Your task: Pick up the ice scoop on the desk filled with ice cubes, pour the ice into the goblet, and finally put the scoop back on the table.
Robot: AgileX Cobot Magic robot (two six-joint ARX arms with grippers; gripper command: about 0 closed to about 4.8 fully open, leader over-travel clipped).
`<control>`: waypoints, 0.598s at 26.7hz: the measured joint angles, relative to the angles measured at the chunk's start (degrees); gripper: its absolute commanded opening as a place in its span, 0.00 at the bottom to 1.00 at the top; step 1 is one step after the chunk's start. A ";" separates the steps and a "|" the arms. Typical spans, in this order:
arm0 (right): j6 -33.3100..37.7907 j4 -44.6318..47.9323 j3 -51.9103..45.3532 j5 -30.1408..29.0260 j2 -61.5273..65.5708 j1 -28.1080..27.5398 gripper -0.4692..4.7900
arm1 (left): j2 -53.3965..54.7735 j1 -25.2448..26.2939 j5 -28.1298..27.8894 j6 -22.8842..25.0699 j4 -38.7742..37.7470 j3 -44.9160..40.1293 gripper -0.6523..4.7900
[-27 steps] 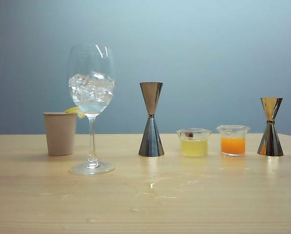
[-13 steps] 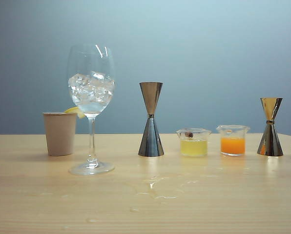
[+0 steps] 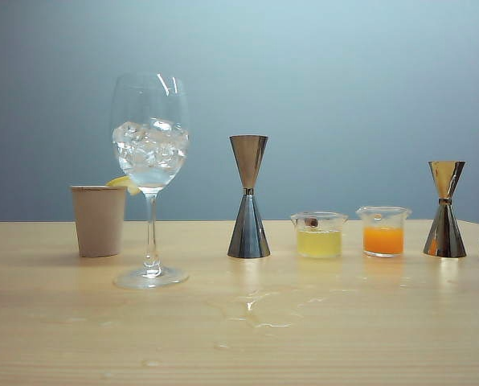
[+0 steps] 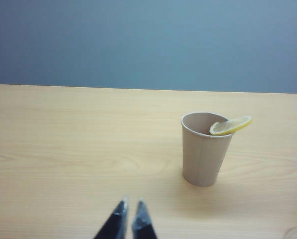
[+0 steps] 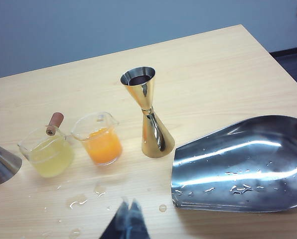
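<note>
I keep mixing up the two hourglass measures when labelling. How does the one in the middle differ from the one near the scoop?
The middle measure is dull grey steel; the measure by the scoop is shiny gold. The grey one looks taller in the exterior view. The grey one stands beside the yellow beaker, the gold one beside the orange beaker. Both stand upright on the table.

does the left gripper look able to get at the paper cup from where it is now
Probably yes. In the left wrist view the left gripper, jaws shut, sits low over bare table with the paper cup ahead and to one side, nothing between them. It would need to open first; the lemon slice rests on the rim.
</note>
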 measured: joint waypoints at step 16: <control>0.00 0.02 -0.02 0.00 -0.07 -0.02 0.08 | 0.00 0.00 0.44 -0.04 0.07 0.00 0.16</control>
